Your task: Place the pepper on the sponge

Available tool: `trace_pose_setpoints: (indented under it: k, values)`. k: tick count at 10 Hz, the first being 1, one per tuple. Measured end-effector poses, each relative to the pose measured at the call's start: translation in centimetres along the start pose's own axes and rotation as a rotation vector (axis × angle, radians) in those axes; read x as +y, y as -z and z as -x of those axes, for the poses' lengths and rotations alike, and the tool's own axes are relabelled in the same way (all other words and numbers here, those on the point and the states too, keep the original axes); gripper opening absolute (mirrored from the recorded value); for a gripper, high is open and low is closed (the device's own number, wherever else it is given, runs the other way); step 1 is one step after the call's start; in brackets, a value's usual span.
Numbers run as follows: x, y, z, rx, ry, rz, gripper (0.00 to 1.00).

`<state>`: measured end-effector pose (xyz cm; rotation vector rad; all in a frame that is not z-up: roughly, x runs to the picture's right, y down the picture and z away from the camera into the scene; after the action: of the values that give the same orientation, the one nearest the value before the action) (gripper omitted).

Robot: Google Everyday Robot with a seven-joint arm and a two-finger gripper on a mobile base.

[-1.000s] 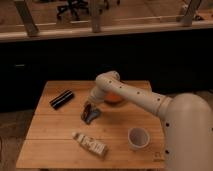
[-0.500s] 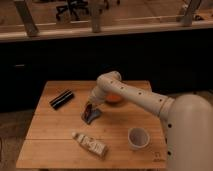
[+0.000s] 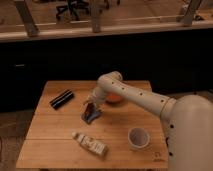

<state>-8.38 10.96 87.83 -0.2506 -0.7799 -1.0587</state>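
Where the sponge (image 3: 90,116) lies near the middle of the table (image 3: 50,142), the tool (image 3: 89,105) sits right over it — whether touching, clamped or apart, I cannot tell.

table (image 3: 50,135): everything below lies on it
cylinder (image 3: 62,99): rear left, well apart from the rest
sponge (image 3: 92,117): centre, right-front of cylinder
gripper (image 3: 90,106): just over sponge's rear edge
round item (image 3: 114,99): behind arm, right-rear of sponge
packet (image 3: 91,144): front, before sponge
cup (image 3: 138,137): front right, right of packet
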Motion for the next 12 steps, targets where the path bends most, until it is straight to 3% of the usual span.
trace_pose_setpoints:
  k: [2, 4, 12]
  values:
    - [-0.1, 0.0, 0.0, 0.006, 0.002, -0.002, 0.68]
    - [0.1, 0.4, -0.2, 0.014, 0.002, -0.005, 0.79]
    - [1.1, 1.3, -0.7, 0.04, -0.005, -0.009, 0.8]
